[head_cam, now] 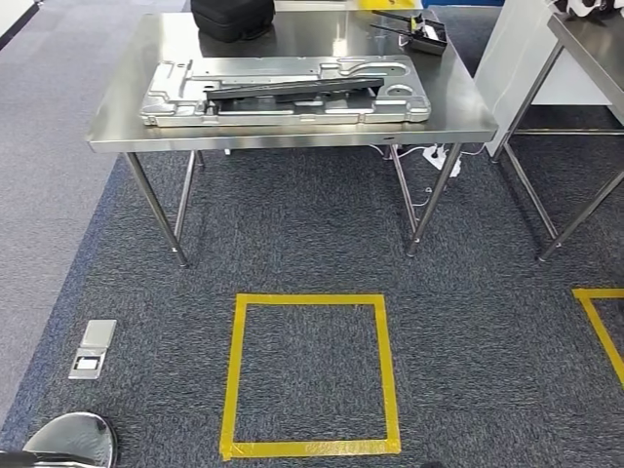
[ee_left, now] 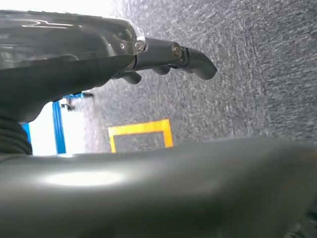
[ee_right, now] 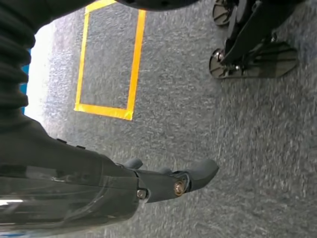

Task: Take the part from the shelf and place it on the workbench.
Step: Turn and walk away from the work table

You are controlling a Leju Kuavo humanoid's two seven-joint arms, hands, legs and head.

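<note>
Long, flat metal part (head_cam: pixel 287 91) on the far tabletop (head_cam: pixel 118 107) looks heavy, stiff, slick, best gripped at both ends; both hands' fingers (ee_left: pixel 194 59) hang apart, empty.

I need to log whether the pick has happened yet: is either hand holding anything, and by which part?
Nothing is held. The left hand and right hand hang over carpet with nothing in their fingers.

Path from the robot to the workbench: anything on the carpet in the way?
Nothing visible blocks it. Between the robot and the workbench lies carpet with a flat yellow tape square; a floor socket sits off to the left. The bench already carries a large metal part, a black bag and a small tray.
</note>
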